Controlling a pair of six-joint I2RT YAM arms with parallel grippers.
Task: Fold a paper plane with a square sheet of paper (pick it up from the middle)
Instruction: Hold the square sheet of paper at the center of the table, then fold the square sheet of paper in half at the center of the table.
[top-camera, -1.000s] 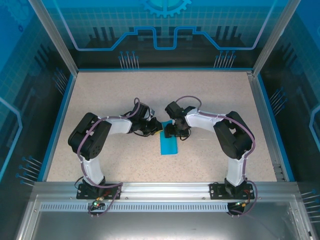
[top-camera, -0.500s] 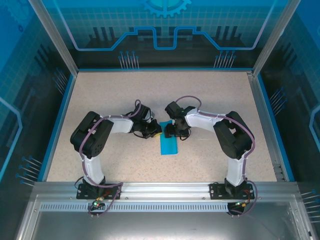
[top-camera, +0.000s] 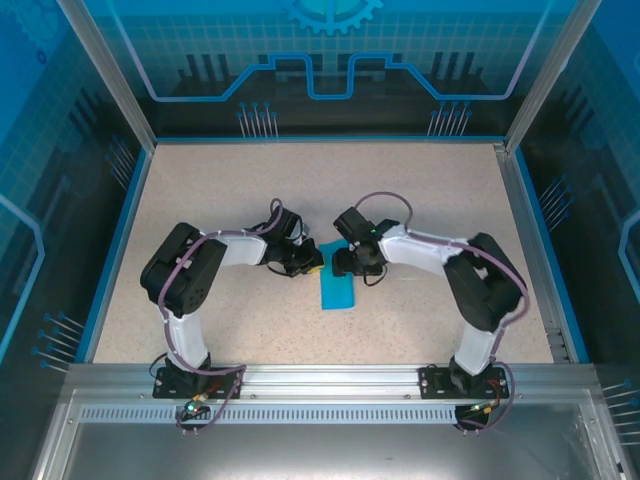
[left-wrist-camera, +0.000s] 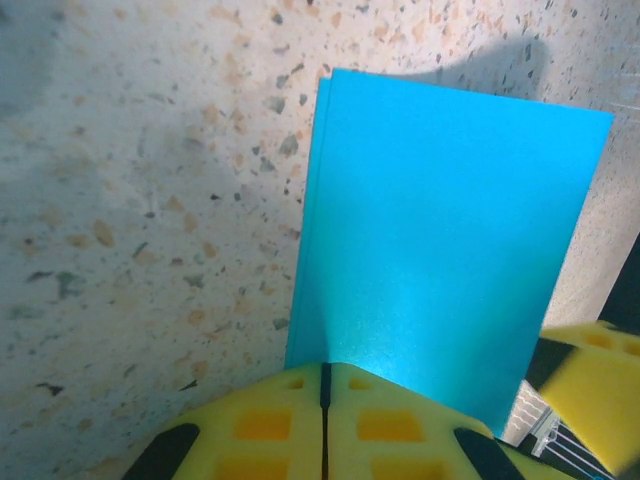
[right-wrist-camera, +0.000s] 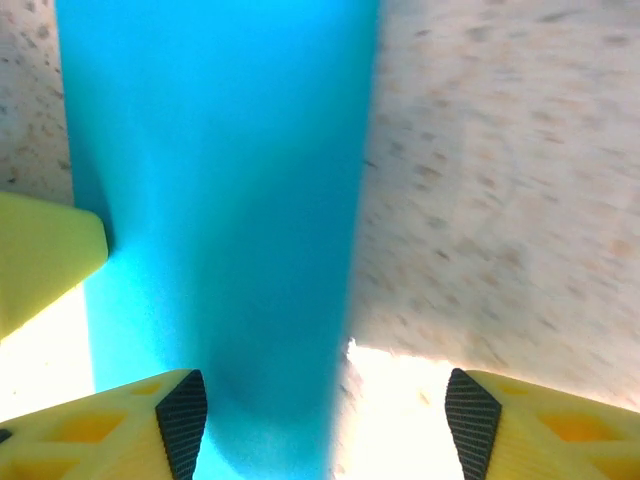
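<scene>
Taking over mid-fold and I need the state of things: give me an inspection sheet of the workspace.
Surface: speckled tabletop, flat.
Job's things: paper sheet, folded double into a rectangle, lying flat between the claws.
Clutter: nothing seen.
Claws: left claw shut, tips at the sheet's edge; right claw open, straddling one long edge.
Cables: purple cables run along both arms, clear of the sheet.
Surroundings: blue enclosure walls, aluminium rail at the near edge.

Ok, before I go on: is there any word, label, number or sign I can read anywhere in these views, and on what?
No text can be read in any view.
The folded sheet of paper is plain teal, with no print.
The back wall panel carries only a gear and line graphics, no letters.
The speckled table bears no marks.
</scene>
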